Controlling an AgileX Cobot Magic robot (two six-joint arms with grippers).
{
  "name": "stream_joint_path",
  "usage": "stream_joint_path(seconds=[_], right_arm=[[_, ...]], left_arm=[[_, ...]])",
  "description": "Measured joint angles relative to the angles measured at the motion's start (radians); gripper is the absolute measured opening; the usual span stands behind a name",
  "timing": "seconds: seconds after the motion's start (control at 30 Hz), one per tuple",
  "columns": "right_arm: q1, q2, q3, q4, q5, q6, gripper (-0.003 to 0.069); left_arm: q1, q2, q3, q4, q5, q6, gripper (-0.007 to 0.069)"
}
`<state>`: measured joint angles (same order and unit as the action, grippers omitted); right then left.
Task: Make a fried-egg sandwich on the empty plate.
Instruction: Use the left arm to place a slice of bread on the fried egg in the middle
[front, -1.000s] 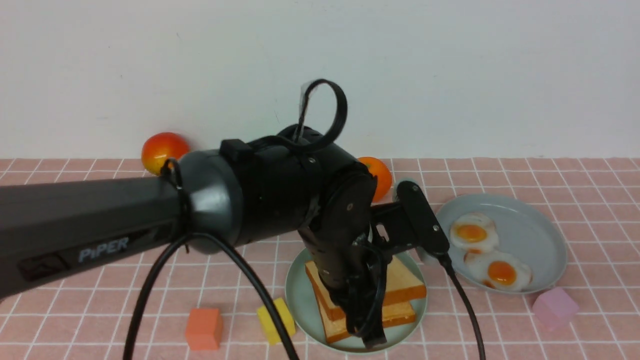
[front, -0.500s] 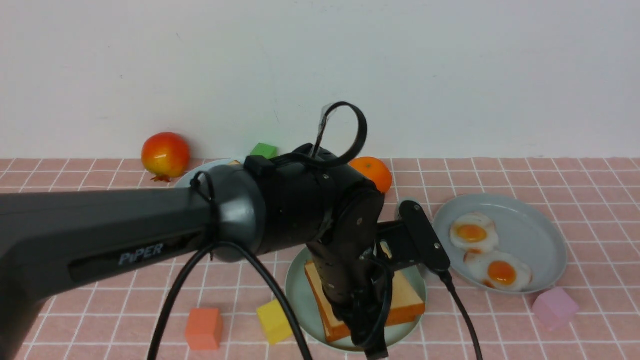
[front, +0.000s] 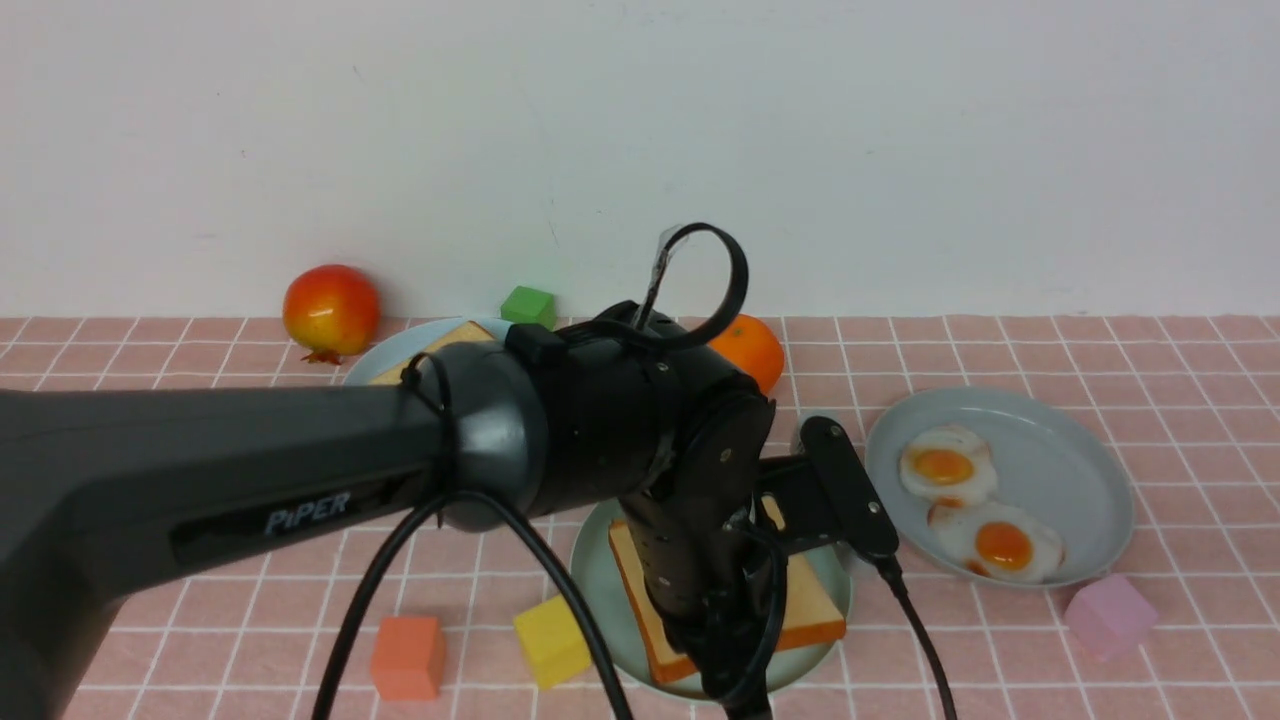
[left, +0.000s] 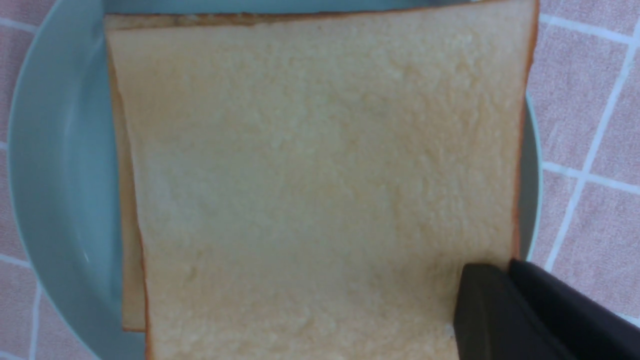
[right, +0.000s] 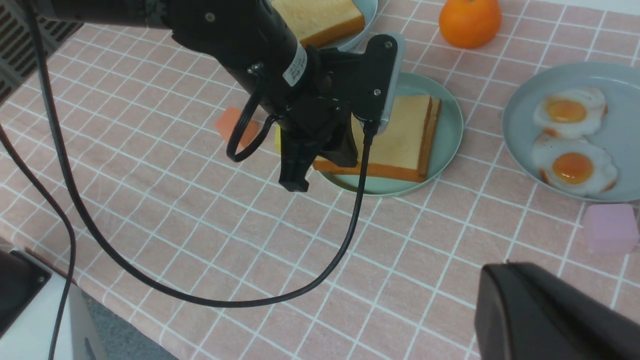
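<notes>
pink checked cloth (front: 1100, 350) covers the bench, with a plain white wall behind it. near the front middle sits the mint-green plate (right: 450, 130), and two toast slices lie stacked on it. the top slice (right: 395, 135) rests flat on the lower slice (right: 434, 122), set a little off so that a strip of the lower one shows along one side.

the left hand (left: 500, 300) reaches down at the near left corner of the stack. one black finger (left: 480, 320) lies over the corner of the top slice, and the other is close beside it at the crust. whether the fingers are apart or pinching the slice i cannot tell. the left arm (front: 250, 470) stretches across from the left and hides part of the plate in the front view.

right of the mint-green plate, near but apart, a grey-blue plate (front: 1085, 460) holds two fried eggs (front: 945, 465) (front: 1000, 545), one just beside the other. behind the arm a pale-blue plate (front: 385, 358) carries another toast slice (right: 320, 17), with an orange (front: 750, 350) and a green block (front: 527, 303) near it. a yellow block (front: 550, 640) lies just left of the mint-green plate.

the right hand (right: 545, 310) hangs over the near right of the cloth, its fingers together.
</notes>
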<state>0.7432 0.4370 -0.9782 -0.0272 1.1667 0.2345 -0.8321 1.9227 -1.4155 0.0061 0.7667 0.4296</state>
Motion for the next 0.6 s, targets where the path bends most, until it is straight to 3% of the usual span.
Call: stream_joint_path(seconds=[0.4,0.6], right_arm=[[0.0,0.0,0.0,0.027,0.001,0.0,0.0008],[0.0,0.0,0.0,0.027,0.001,0.0,0.0008]], left_arm=[[0.0,0.001,0.0,0.007,-0.003,0.0,0.0251],[0.0,-0.006,0.0,0.007,-0.005,0.0,0.028]])
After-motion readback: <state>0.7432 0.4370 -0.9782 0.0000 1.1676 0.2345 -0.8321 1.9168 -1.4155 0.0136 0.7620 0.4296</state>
